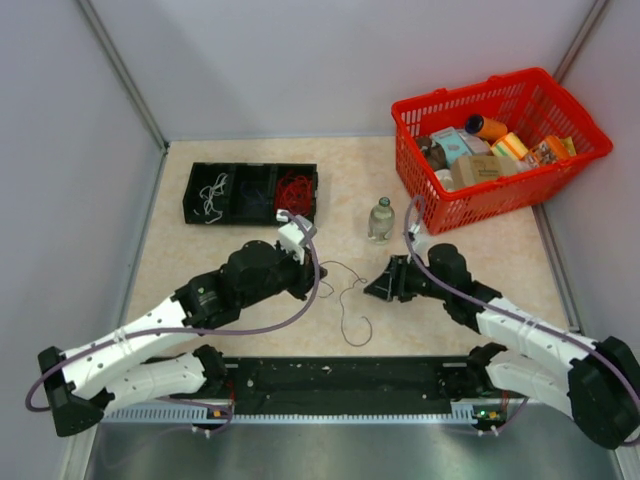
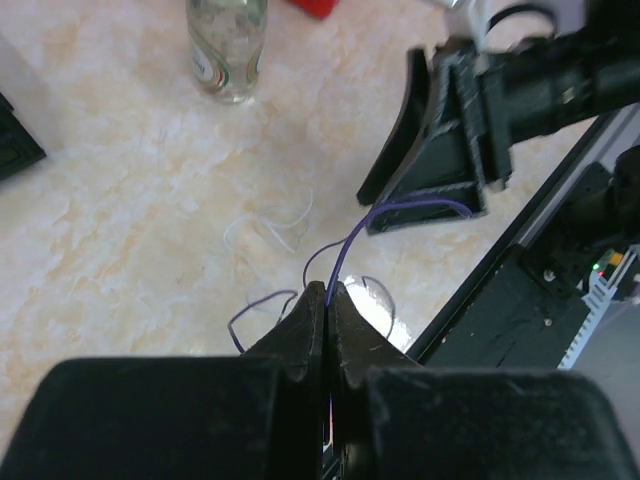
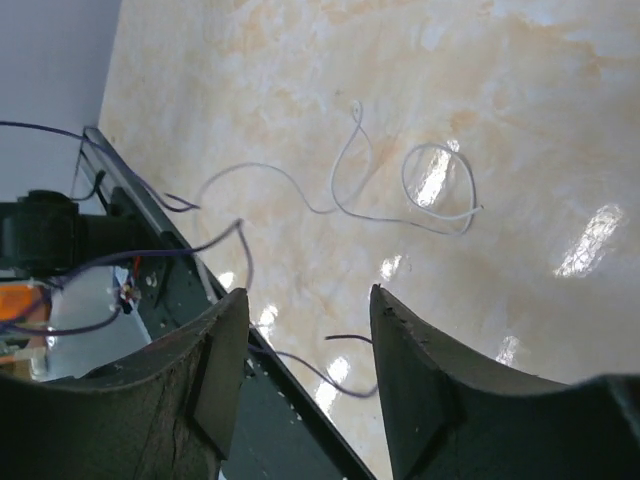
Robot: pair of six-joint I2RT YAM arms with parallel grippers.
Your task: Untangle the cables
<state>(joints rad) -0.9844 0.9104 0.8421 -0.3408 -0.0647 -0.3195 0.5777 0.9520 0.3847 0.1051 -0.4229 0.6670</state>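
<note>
Left claw [image 2: 326,292] is pressed together on a dark cable [image 2: 345,245], pinching it right at the fingertips. From the pinch the strand arcs up and across toward the right claw [image 3: 308,295]. That claw stands spread, facing the left one across a short gap, with nothing clamped between its jaws. A dark strand end lies on the table [image 1: 340,190] just under its gap, but whether it touches a finger cannot be told.

Between and just beyond the two claws, a pale cable [image 3: 440,185] lies slack on the table in a few open loops. It lies close to the dark one, and whether the two cross cannot be made out.

By the look of it, the job is well along. At the far left a black tray [image 1: 250,218] holds a white bunch [image 1: 213,195] in its left compartment and a red bunch [image 1: 295,187] in its right. The middle compartment is too dark to read. What appears left is to part the loose strands on the table and put them away.

A glass bottle [image 1: 380,220] stands near the right claw and could be knocked by a wide pull. The red basket [image 1: 500,200] of goods sits well apart at far right. A black rail [image 1: 340,385] along the near edge could snag a dragged strand.
</note>
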